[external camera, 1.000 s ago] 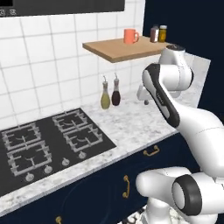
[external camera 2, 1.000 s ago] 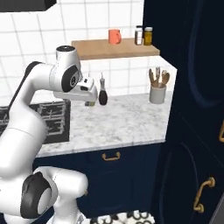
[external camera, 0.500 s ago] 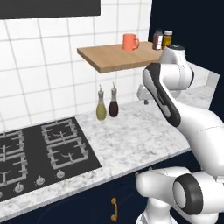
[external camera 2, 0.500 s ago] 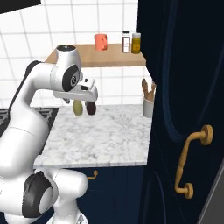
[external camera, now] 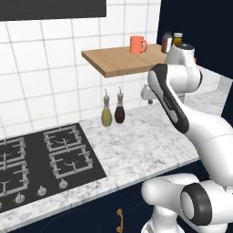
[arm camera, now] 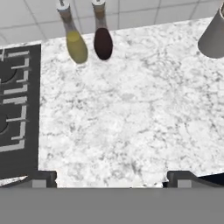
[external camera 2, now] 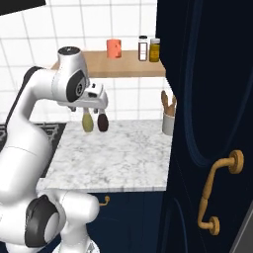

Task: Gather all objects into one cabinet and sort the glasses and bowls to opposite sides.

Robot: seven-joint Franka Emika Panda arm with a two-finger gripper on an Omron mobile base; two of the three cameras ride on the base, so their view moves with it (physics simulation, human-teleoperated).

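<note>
A white-veined marble table (external camera 2: 118,153) runs below a wall of white tiles (external camera: 50,68) in this navy-fronted kitchen, with a black gas hob (external camera: 41,159) set into it at the 9 o'clock end of the left base view. Two cruets stand side by side against the tiles, just beside the hob's far corner: an oil bottle (arm camera: 75,43) with yellow-green contents and a dark vinegar bottle (arm camera: 103,41) to its 3 o'clock. A bare wooden wall shelf (external camera 2: 116,69) hangs above them, carrying the orange mug (external camera: 137,44), handle turned toward 3 o'clock in the left base view, and, near it toward the shelf's end, a pair of spice jars (external camera 2: 148,49). At the table's far corner, in the right base view, a grey utensil holder (external camera 2: 168,124) with wooden tools sits against a tall navy cabinet (external camera 2: 207,89), whose door bears a curved brass handle (external camera 2: 220,190). A small brass pull (external camera: 119,218) shows on the dark drawer front under the bare marble. The arm's gripper (external camera 2: 94,107) hangs over the bare marble, well above it and level with the cruets' necks, its jaws spread wide apart and holding nothing; in the hand view the fingertips (arm camera: 43,177) stand at the 7 and 5 o'clock corners over open stone.
</note>
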